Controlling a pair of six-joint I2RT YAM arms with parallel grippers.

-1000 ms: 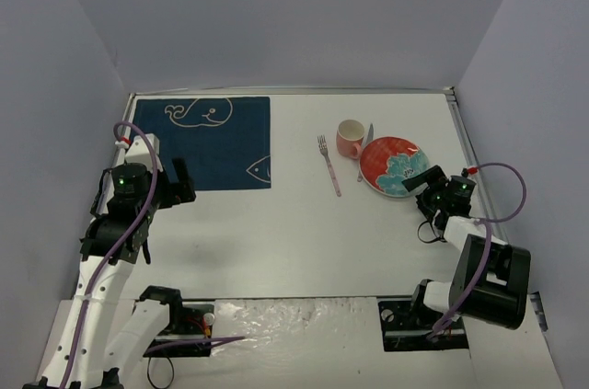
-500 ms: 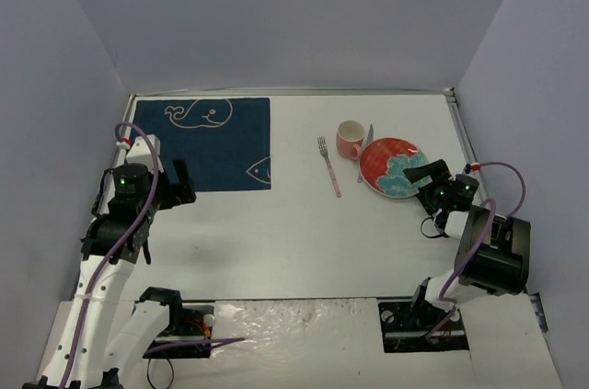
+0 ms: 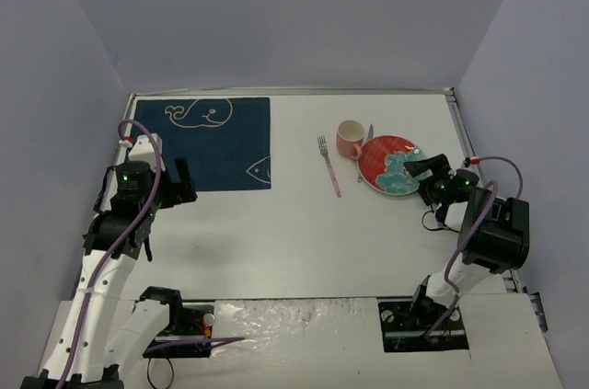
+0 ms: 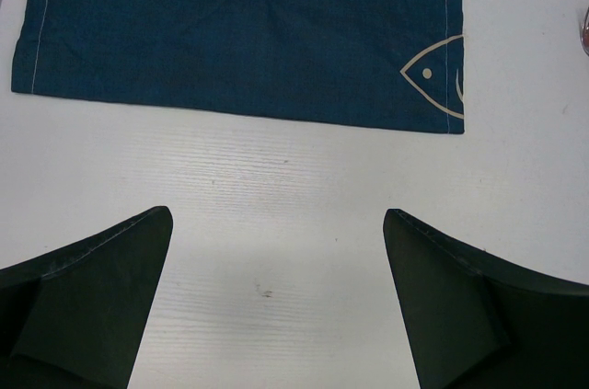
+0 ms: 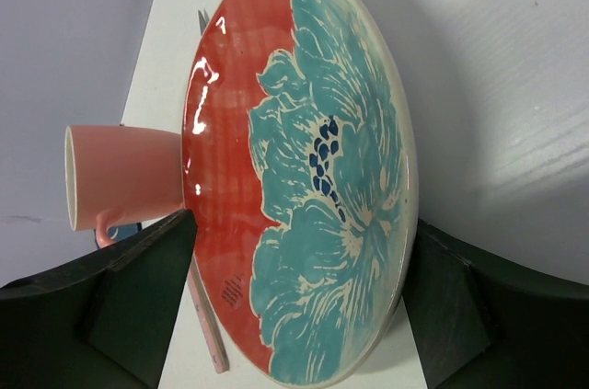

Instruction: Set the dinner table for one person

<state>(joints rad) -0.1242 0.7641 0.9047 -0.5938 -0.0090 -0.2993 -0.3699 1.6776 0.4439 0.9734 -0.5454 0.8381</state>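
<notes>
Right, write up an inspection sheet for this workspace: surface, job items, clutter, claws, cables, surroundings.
Surface: white dinner table, faint specks.
Job's things: whale placemat far left; fork, pink mug, knife, red-teal plate far right.
Clutter: nothing seen.
Claws: left claw open over bare table; right claw open, straddling the plate's rim, contact unclear.
Cables: purple left cable and right cable, each looped along its arm.
Surroundings: plain grey walls on three sides.
</notes>
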